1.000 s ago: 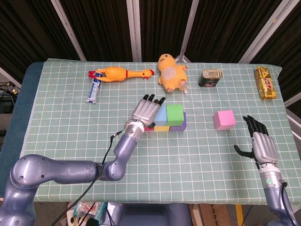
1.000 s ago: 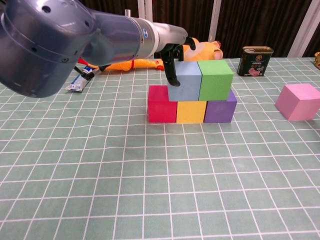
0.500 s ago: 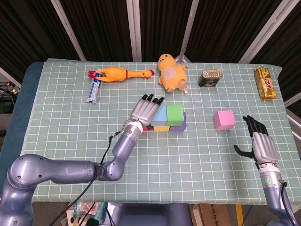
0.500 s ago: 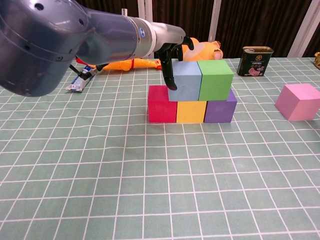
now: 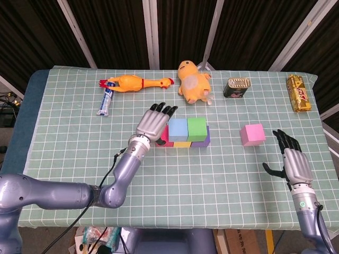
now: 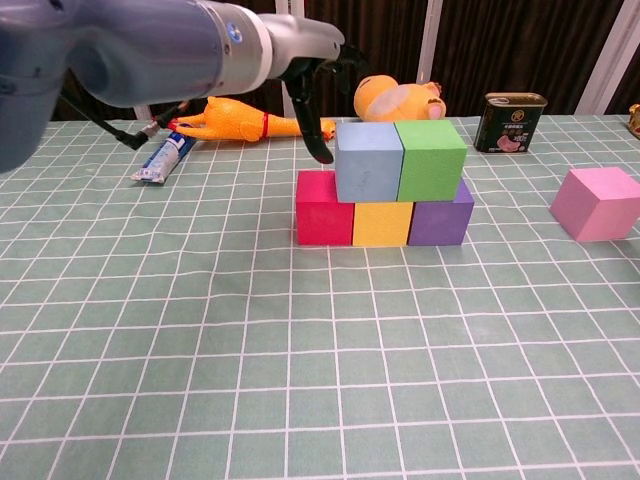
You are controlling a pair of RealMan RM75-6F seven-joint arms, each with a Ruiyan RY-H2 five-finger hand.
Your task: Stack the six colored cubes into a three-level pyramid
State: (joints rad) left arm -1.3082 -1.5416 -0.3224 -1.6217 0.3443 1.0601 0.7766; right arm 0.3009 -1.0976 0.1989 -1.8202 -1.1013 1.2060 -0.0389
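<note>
Just right of the empty, spread left hand [image 5: 152, 123] sits the blue cube [image 6: 368, 161]; right hand [image 5: 293, 163] open too; can [image 6: 513, 122] label unreadable.

A checked green table [image 5: 69, 153] carries everything. On it lie a red cube [image 6: 323, 207], yellow cube [image 6: 380, 223], purple cube [image 6: 440, 221] and pink cube [image 5: 252, 134]. Behind them are a rubber chicken [image 5: 135, 82], tube [image 5: 106, 100], plush [image 5: 193, 81], tin [image 5: 237, 87] and gold pack [image 5: 298, 93].

In the head view, the red cube [image 5: 163, 136] was largely covered by the left robot hand [image 5: 153, 123], and only narrow strips of the yellow cube [image 5: 183, 144] and purple cube [image 5: 201, 142] were seen beneath the upper blocks. The right arm was cut off by the bottom edge. In the chest view, the gold packet [image 6: 635, 119] was clipped by the right edge, the right robot hand [image 5: 291, 161] was not shown, and the tin's [image 6: 514, 122] label was too small to be read.
</note>
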